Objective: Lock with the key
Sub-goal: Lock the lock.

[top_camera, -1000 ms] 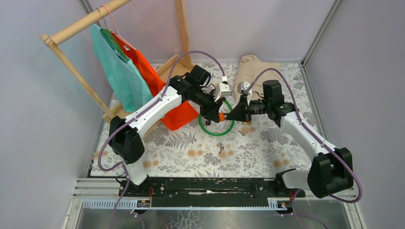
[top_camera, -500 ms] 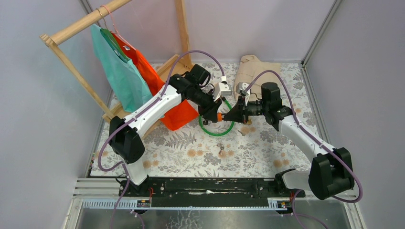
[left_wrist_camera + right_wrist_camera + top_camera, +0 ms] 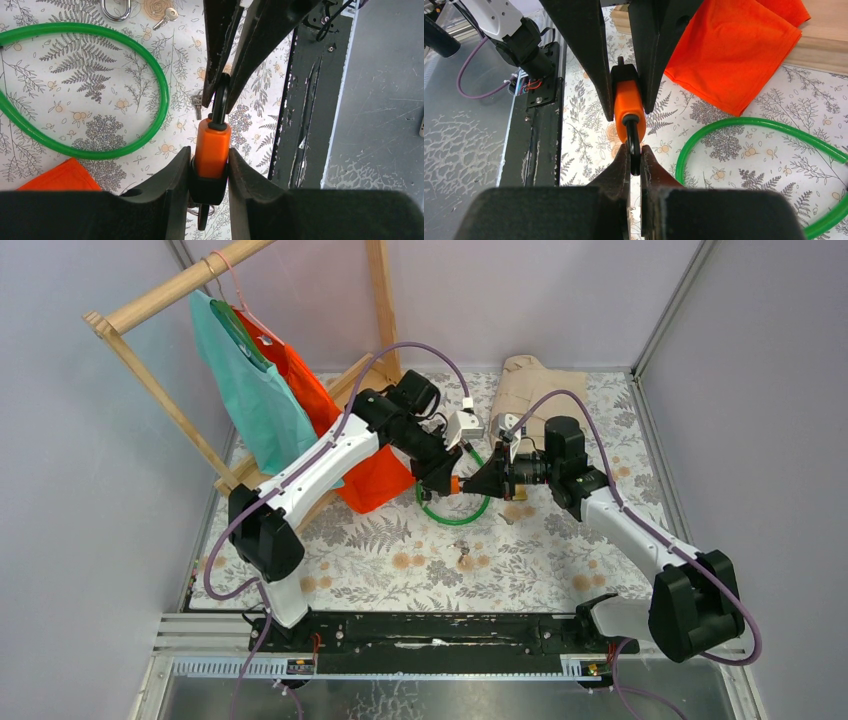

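Your left end effector (image 3: 210, 156) is clenched on the lock (image 3: 212, 142). Its two fingers press the black lower end of the orange body from either side. Your right end effector (image 3: 635, 150) faces it head-on and is pinched tight on the black shackle (image 3: 633, 142), which runs straight out from the orange body into that grip. The two arms meet tip to tip, and the lock is held in the air between them, above the surface (image 3: 560, 550) and off it.

Under the lock lies a green cable (image 3: 150, 65), curled in a loop on the fern-print cover. One key (image 3: 197, 105) lies on the surface just beside the loop, close under the shackle in the left wrist view. A second key (image 3: 170, 14) lies farther off, next to a spare metal shackle (image 3: 116, 7) at the top edge.

A small ring (image 3: 200, 212) hangs below the lock's black end, but you cannot tell what it carries. An orange cloth (image 3: 734, 50) lies beside the cable.
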